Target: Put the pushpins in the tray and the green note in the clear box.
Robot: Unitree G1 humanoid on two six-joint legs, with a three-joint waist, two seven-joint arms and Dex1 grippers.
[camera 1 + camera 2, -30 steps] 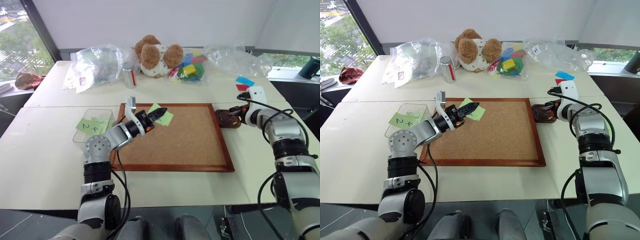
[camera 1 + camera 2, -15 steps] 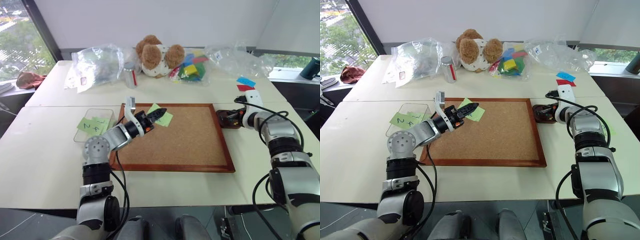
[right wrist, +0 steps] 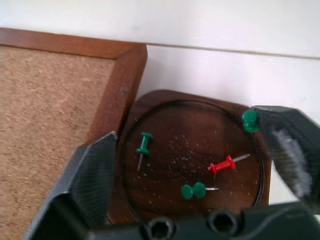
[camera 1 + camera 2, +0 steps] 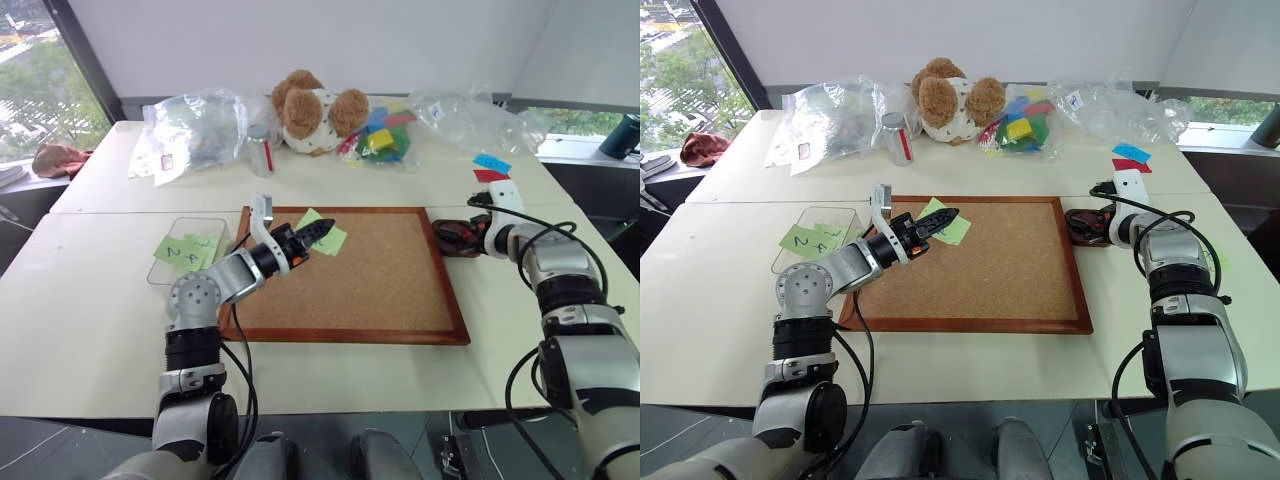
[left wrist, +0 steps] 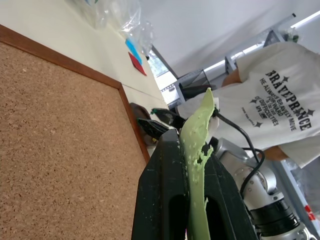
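My left gripper [image 4: 318, 232] is shut on the green note [image 4: 333, 239], holding it above the corkboard's far left corner. In the left wrist view the note [image 5: 198, 150] stands edge-on between the black fingers. The clear box [image 4: 200, 224] lies left of the board with other green notes inside. My right gripper [image 3: 184, 127] hangs open over the dark-brown tray [image 3: 165, 107], by the board's far right corner. In the tray lie a green pushpin [image 3: 145, 147], a red one [image 3: 225, 164] and another green one [image 3: 192, 190]. One more green pin [image 3: 249, 120] touches a fingertip.
The wood-framed corkboard [image 4: 350, 280] fills the table's middle. A teddy bear [image 4: 310, 110], a can [image 4: 260, 150], clear plastic bags [image 4: 195, 130] and coloured blocks [image 4: 380, 135] stand at the back. Blue and red notes [image 4: 488, 168] lie at the far right. A person in a white T-shirt [image 5: 280, 100] stands beyond.
My right gripper's fingers have spread apart over the tray. The left arm holds still with the green note.
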